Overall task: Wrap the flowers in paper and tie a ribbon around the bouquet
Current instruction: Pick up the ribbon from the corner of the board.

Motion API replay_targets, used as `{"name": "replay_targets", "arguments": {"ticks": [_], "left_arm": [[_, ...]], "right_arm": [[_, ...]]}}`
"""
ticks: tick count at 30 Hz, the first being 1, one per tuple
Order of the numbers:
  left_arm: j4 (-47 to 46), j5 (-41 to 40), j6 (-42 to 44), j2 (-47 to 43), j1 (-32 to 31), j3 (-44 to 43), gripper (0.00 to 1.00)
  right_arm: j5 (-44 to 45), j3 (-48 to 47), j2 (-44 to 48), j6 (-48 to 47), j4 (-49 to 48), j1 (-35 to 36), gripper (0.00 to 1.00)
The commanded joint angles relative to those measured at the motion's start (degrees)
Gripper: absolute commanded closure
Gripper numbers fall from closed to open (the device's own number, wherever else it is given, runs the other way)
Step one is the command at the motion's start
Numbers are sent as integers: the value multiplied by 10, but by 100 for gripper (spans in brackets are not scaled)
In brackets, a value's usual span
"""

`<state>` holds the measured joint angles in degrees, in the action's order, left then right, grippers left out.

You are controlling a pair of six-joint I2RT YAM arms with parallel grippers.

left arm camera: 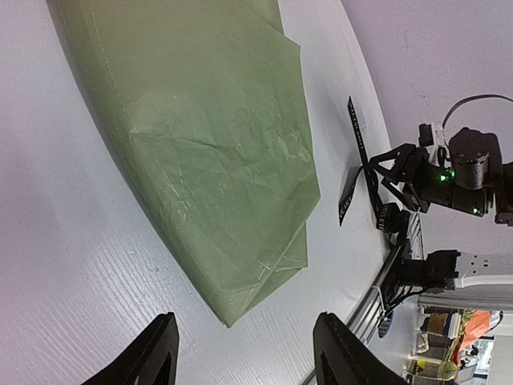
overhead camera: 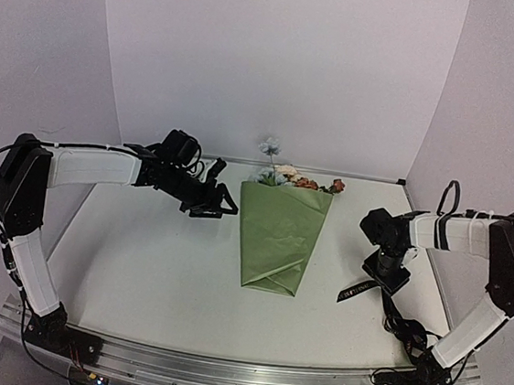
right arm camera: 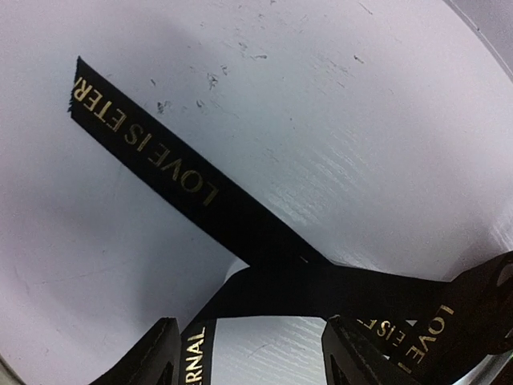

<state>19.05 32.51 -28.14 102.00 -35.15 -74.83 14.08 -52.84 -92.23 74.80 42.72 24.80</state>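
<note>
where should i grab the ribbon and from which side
Take the ribbon where its two strands cross, just ahead of the right claw, coming straight down from above. It lies flat on the table, so a side approach has nothing to catch; the doubled band at the crossing probably gives more to pinch. Span its narrow width.

Ribbon (right arm camera: 184,172): "LOVE IS ETERNAL"
</note>
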Motion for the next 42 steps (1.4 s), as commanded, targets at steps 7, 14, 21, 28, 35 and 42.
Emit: {"name": "replay_targets", "arguments": {"ticks": [7, 14, 21, 28, 35, 42], "left_arm": [[-34, 4, 22, -11, -17, -4, 39], [-44, 14, 24, 16, -31, -24, 39], [-64, 29, 25, 46, -48, -41, 40], [-68, 29, 34, 76, -77, -66, 40], [-57, 36, 44, 93, -82, -85, 40], [-35, 31, 59, 86, -82, -90, 40]], "right_arm": [[8, -18, -58, 31, -18, -4, 44], [-7, -33, -70, -20, -22, -3, 79], [-57, -35, -50, -73, -37, -2, 100], [-45, 21, 35, -64, -39, -1, 97], [-23, 19, 51, -93, -33, -3, 50], [25, 13, 84, -356, -17, -4, 36]]}}
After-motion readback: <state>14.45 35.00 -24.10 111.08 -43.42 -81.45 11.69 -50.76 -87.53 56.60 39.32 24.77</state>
